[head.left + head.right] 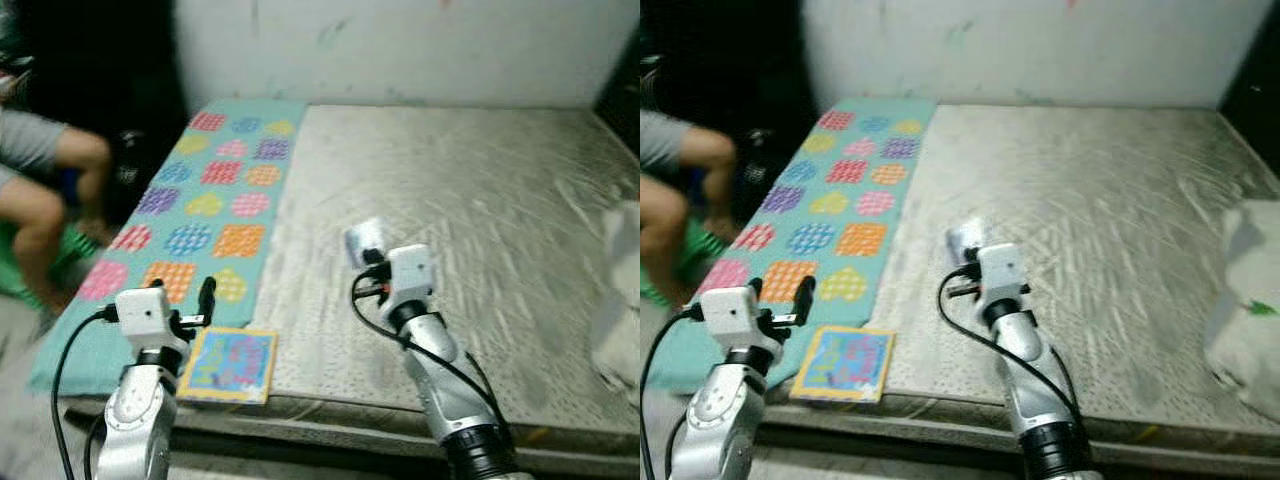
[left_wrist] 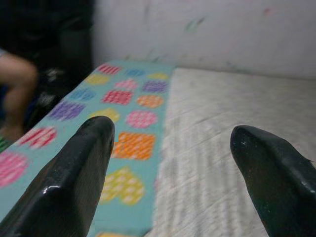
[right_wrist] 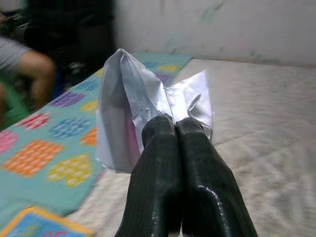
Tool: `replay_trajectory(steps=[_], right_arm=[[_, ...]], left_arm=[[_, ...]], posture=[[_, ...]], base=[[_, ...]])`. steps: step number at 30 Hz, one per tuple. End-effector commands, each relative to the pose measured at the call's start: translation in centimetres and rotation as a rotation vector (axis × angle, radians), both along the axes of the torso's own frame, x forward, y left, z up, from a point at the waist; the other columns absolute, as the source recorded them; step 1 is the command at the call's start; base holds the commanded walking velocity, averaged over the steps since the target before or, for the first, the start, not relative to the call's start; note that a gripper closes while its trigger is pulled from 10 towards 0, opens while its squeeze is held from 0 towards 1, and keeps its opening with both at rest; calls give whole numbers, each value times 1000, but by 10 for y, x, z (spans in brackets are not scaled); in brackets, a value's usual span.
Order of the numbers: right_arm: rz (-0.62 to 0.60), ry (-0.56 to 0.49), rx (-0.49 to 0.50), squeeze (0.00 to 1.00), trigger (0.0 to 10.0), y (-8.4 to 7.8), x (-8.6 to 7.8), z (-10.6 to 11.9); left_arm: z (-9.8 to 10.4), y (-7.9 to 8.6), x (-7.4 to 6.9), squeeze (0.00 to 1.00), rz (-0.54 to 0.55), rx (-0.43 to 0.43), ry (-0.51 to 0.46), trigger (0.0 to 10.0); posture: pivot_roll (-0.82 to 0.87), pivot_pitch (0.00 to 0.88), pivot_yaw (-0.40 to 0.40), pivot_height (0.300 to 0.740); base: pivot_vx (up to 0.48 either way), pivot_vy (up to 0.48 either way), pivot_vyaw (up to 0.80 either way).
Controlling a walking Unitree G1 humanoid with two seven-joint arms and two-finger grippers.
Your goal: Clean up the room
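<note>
Seated person (image 1: 40, 200) beside mattress (image 1: 480, 230)

Left gripper (image 2: 170, 148) out ahead, fingers spread wide, holding nothing. Right gripper (image 3: 177, 126) raised further forward, fingers pinched tight on a wrapper (image 3: 129, 98).

Silver arms (image 1: 440, 375); black cables; glossy black fingers (image 2: 74, 182).

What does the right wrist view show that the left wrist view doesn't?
Right wrist: the right tool shut on a crumpled silvery wrapper, plus a corner of the picture book. Left wrist: the left tool open, nothing between its fingers. Both share the patterned teal mat, the grey mattress, the wall and a person's leg.
</note>
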State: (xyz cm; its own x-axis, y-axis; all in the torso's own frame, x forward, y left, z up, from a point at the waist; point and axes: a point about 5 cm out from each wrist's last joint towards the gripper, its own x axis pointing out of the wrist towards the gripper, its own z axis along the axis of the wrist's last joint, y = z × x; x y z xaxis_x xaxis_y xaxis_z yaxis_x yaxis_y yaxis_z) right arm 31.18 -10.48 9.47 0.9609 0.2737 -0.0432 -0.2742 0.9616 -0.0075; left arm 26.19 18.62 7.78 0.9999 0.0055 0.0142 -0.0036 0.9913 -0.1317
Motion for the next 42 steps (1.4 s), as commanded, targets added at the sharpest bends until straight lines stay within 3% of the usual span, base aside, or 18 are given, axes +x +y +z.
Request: replay_trajectory(steps=[1,19,42], right_arm=[[-24,8,-1,0,10000,-6,2,0],[-26,13,-9,0,10000,-7,1,-2],[-9,6,-24,0,10000,-7,2,-1]], left_arm=[[1,-4,0,0,-15,0,-4,10000],[-1,-3,0,0,19,-34,9,10000],[0,-6,1,0,3,-31,-1,10000]], posture=[[-112,0,54,740],[-112,0,56,740],[-114,0,49,740]], base=[[311,0,-500],[69,0,-114],[0,363,-104]])
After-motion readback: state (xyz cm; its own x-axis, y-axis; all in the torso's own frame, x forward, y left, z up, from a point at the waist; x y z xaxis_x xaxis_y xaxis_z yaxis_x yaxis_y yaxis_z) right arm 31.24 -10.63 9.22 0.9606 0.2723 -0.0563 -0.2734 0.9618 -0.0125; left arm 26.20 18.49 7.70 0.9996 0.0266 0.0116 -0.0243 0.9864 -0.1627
